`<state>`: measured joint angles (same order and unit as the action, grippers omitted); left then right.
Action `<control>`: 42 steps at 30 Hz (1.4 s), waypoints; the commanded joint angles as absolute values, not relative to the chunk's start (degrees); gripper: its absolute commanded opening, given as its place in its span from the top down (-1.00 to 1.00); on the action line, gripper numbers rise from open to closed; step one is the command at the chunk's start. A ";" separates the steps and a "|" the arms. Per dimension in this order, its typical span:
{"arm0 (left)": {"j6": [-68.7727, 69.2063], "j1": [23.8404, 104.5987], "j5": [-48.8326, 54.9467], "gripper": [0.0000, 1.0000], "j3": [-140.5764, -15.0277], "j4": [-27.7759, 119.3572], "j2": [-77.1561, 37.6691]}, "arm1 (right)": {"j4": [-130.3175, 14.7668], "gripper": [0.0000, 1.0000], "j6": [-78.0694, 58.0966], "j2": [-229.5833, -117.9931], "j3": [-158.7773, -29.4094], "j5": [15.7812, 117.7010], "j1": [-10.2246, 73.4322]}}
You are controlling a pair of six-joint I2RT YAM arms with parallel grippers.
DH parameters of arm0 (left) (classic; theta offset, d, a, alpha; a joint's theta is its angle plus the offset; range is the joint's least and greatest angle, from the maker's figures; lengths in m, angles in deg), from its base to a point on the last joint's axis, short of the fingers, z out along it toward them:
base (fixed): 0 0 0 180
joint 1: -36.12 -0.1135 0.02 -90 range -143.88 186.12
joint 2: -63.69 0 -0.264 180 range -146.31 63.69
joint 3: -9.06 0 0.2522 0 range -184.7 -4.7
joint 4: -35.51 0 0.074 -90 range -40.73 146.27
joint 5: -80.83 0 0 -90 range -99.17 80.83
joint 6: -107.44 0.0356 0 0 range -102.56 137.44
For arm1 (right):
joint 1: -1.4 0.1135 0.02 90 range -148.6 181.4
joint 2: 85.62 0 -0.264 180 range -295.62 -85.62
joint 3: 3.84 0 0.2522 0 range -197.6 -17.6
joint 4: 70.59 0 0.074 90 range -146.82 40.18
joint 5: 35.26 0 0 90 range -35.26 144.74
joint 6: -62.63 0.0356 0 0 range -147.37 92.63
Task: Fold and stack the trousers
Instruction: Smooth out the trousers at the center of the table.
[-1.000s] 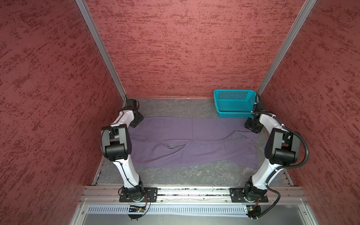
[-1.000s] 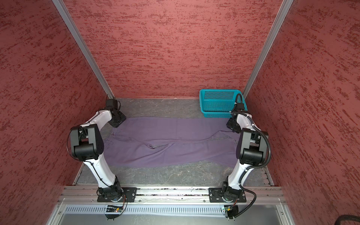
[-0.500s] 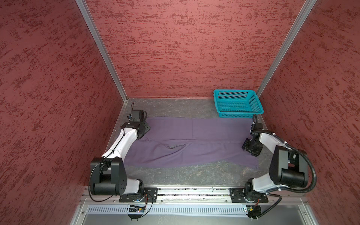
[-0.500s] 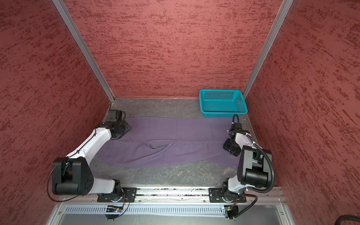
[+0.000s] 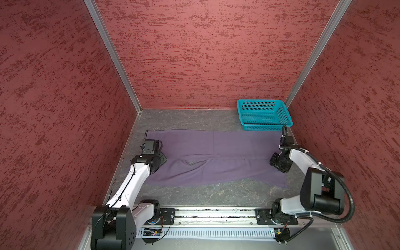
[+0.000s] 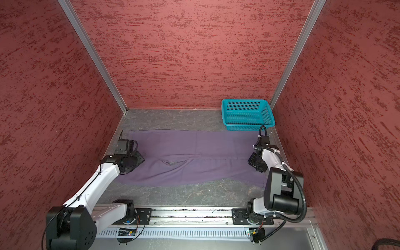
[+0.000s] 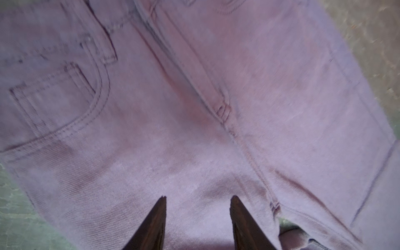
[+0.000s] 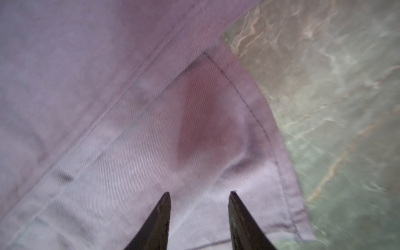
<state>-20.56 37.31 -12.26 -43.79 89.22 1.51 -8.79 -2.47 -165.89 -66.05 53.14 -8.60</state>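
grey table (image 5: pixel 194 121), trousers (image 5: pixel 216 151) beneath left pincer (image 7: pixel 198 198), right pincer (image 8: pixel 199 193)

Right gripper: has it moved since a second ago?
Yes. The right gripper has drawn back from the teal perforated plastic basket toward the metal base rail. It is now over the hem end of the muted purple cloth trousers.

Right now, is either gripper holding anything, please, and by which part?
Nothing: the left gripper and right gripper hang open over the lavender cloth trousers.
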 commanded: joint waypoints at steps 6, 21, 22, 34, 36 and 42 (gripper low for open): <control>-20.99 36.60 -9.53 0.01 -41.80 87.70 2.58 | -4.70 0.00 10.77 -159.10 -61.24 51.14 9.43; -19.20 35.78 -9.72 0.02 -41.49 89.00 1.54 | -11.38 0.08 13.79 -164.80 -55.24 53.75 17.13; -19.42 35.81 -9.63 0.02 -41.45 88.91 1.47 | -11.91 0.05 13.53 -165.72 -55.45 53.86 17.12; -19.80 35.71 -10.45 0.02 -41.32 88.40 0.32 | -9.31 1.00 8.91 -172.43 -61.55 48.89 17.05; -19.66 35.51 -10.25 0.01 -40.92 87.84 0.25 | -4.68 1.00 7.80 -170.72 -63.94 46.78 16.80; -19.00 34.46 -9.54 0.01 -40.65 86.14 0.22 | 14.54 1.00 6.24 -166.18 -74.98 37.54 16.57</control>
